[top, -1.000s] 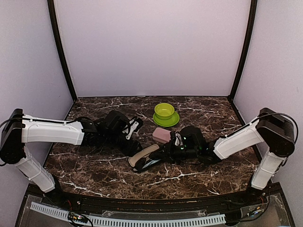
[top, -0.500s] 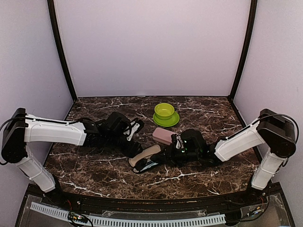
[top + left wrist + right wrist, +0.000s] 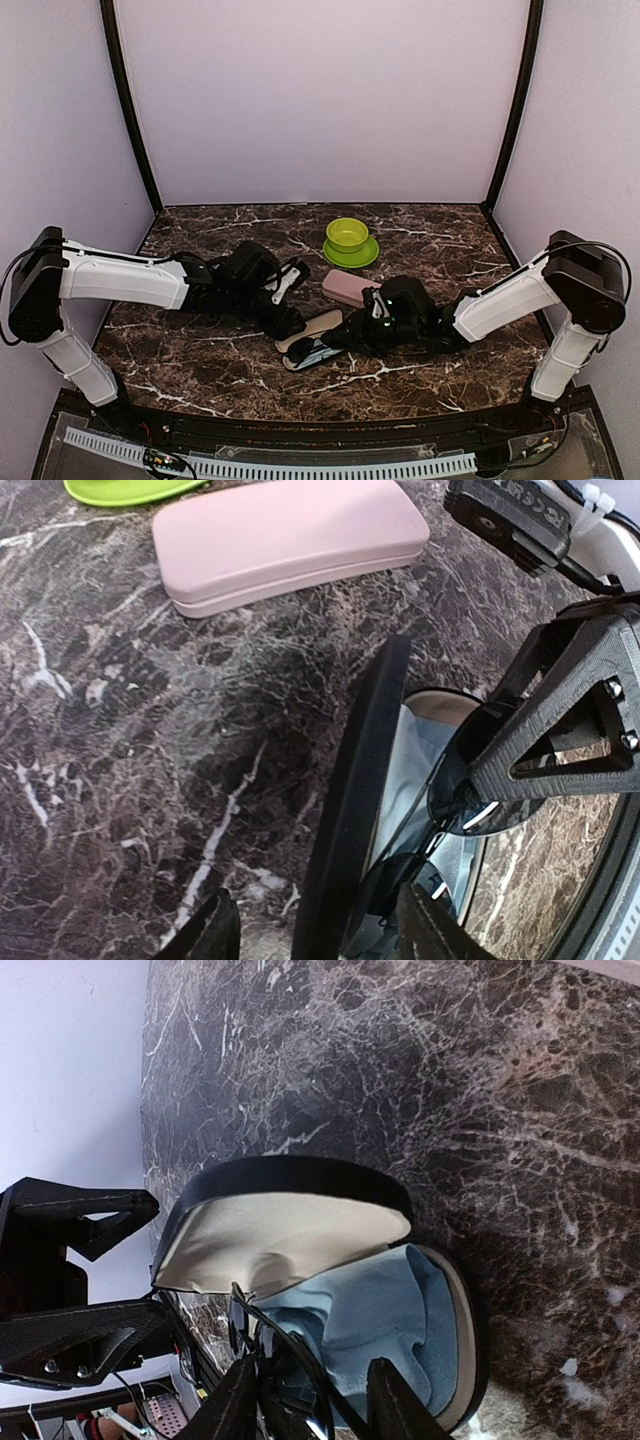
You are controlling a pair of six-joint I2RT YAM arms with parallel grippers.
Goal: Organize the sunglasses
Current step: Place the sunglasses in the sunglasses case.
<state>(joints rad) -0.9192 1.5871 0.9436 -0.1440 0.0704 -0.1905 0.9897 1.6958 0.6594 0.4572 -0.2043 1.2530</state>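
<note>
At centre frame, sunglasses (image 3: 450, 798) are laid in the case (image 3: 470, 1345); right gripper (image 3: 315, 1400) loosely parted, left gripper (image 3: 320, 932) wide astride the lid (image 3: 365, 780); closing the left gripper is likely next.

The top camera looks down from high behind both arms, far enough to take in the whole table (image 3: 200, 370). The left wrist camera sits low and close, facing past its fingers (image 3: 215, 930) at the open black case (image 3: 350, 810) between them. The right wrist camera, just as close, faces the same case from the opposite side. All three views share the case, and both wrist views share the sunglasses (image 3: 485, 800) inside it.
</note>
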